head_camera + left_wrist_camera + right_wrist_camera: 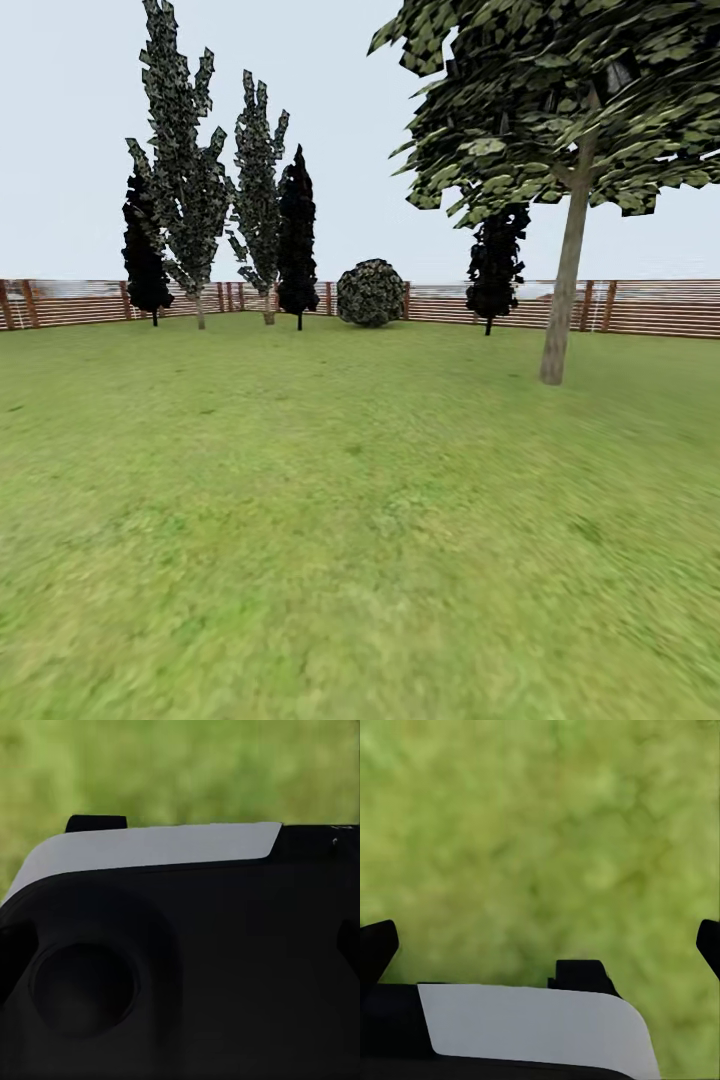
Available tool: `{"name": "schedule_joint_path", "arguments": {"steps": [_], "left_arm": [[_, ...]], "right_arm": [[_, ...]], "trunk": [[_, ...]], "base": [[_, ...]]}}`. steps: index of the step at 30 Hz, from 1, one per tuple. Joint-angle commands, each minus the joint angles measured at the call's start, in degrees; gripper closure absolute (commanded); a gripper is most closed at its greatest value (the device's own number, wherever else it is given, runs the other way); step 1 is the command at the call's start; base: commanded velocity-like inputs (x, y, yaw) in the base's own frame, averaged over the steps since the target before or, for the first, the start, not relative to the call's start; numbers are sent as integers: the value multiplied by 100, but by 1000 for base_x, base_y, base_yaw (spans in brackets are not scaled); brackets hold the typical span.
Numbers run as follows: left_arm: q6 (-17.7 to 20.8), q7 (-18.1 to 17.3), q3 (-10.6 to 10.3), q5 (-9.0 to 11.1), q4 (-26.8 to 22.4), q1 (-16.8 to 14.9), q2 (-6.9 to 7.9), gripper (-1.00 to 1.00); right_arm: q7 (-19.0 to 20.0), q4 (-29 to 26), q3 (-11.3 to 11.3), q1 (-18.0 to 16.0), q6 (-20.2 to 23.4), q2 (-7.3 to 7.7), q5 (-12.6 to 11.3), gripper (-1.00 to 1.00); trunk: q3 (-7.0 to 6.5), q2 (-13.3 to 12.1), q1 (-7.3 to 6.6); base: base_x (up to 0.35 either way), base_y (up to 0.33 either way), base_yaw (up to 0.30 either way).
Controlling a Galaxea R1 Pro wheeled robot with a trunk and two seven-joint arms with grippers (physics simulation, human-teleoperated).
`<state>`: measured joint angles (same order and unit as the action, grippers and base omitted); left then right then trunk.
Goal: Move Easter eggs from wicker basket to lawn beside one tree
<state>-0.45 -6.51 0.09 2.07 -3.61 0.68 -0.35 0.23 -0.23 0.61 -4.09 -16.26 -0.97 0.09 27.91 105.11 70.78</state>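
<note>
Evidently the robot is travelling across the lawn (330,520), facing the tree (566,290) at about one o'clock, with dark conifers (297,240) and a round bush (371,292) lining the fence (650,308) from ten to twelve; neither eggs nor basket are appearing ahead. Both wrist cameras are looking past the robot's own body at blurred grass, so I cannot tell how either gripper is standing or whether anything is being held. Scanning slowly for the basket would probably serve best, while remembering this tree as the drop spot.

Narrow dark conifers (298,235) and a round bush (371,292) stand under a pale sky (340,80).
</note>
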Motion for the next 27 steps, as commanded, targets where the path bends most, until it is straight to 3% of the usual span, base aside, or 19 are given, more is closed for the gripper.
{"name": "schedule_joint_path", "arguments": {"steps": [1, 27], "left_arm": [[-6, -17, 0, 21, -8, 1, 0, -100], [-3, -17, 2, 21, -8, 2, 0, -100]], "right_arm": [[3, 6, 7, -4, -20, 0, 0, -100], [3, 6, 3, -4, -20, -1, 0, -100]], "trunk": [[5, 2, 3], [5, 2, 3]], "base": [[305, 215, 0], [304, 216, 0]]}}
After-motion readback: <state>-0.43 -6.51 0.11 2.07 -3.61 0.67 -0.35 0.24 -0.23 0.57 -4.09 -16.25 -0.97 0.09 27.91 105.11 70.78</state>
